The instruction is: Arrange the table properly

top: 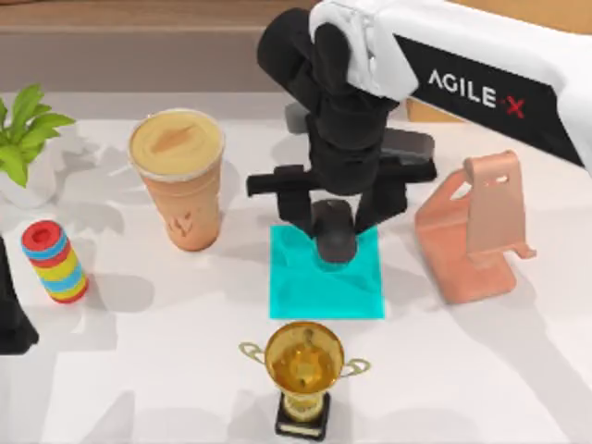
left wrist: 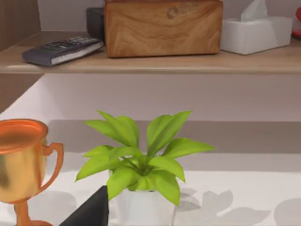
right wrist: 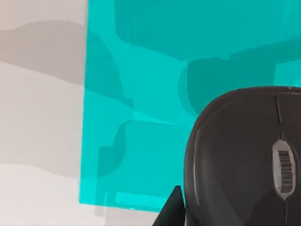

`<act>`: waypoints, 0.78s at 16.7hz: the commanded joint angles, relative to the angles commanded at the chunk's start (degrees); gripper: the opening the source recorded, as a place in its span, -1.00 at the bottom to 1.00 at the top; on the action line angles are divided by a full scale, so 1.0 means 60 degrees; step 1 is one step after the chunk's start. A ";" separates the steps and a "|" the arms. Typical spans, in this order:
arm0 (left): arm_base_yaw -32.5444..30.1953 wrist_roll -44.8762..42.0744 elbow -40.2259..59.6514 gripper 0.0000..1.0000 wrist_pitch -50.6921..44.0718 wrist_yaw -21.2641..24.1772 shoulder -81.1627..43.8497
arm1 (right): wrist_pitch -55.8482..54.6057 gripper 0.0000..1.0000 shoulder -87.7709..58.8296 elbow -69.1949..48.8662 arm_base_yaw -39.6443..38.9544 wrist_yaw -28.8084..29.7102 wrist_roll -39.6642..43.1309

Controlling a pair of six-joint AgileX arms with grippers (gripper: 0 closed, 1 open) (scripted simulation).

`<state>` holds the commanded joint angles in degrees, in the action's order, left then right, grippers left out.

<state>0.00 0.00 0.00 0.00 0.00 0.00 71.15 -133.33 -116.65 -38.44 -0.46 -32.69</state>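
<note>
The table [top: 166,388] spans the whole top view, white with a faint grey mottling. Near its middle lies a cyan mat [top: 326,287], my landmark here. A dark mouse [top: 333,231] is held in the right gripper above the mat's far part, and in the right wrist view the mouse [right wrist: 244,160] lies over the mat [right wrist: 136,117], scroll wheel showing. The right gripper [top: 335,222] hangs straight over the mouse from the arm that comes in from the upper right; its fingers stand either side of the mouse, holding it.

Left of the mat stands a cup [top: 178,176] with a tan drink. Farther left is a stack of coloured rings [top: 55,262], and beyond that a potted plant [top: 23,139] at the table's far left. Right of the mat is a pink phone stand [top: 476,227]. Nearer than the mat stands a gold trophy [top: 303,375].

The left arm is parked at the left edge; its gripper's state cannot be told.
</note>
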 joint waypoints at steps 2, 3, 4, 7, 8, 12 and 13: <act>0.0000 0.0000 0.0000 1.00 0.0000 0.0000 0.0000 | -0.0220 -1.00 -0.0342 0.0078 -0.0039 -0.0012 -0.0683; 0.0000 0.0000 0.0000 1.00 0.0000 0.0000 0.0000 | -0.0322 -1.00 -0.0466 0.0115 -0.0045 -0.0011 -0.0953; 0.0000 0.0000 0.0000 1.00 0.0000 0.0000 0.0000 | -0.0411 -1.00 -0.0561 0.0143 -0.0048 -0.0009 -0.1176; 0.0000 0.0000 0.0000 1.00 0.0000 0.0000 0.0000 | -0.0527 -1.00 -0.0671 0.0165 -0.0052 -0.0005 -0.1455; 0.0000 0.0000 0.0000 1.00 0.0000 0.0000 0.0000 | -0.0527 -1.00 -0.0671 0.0165 -0.0052 -0.0005 -0.1455; 0.0000 0.0000 0.0000 1.00 0.0000 0.0000 0.0000 | -0.0539 -1.00 -0.0649 0.0180 -0.0009 -0.0011 -0.1458; 0.0000 0.0000 0.0000 1.00 0.0000 0.0000 0.0000 | -0.0604 -1.00 -0.0667 0.0224 -0.0019 -0.0008 -0.1458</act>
<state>0.00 0.00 0.00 0.00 0.00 0.00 67.53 -137.34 -115.31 -38.55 -0.51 -41.44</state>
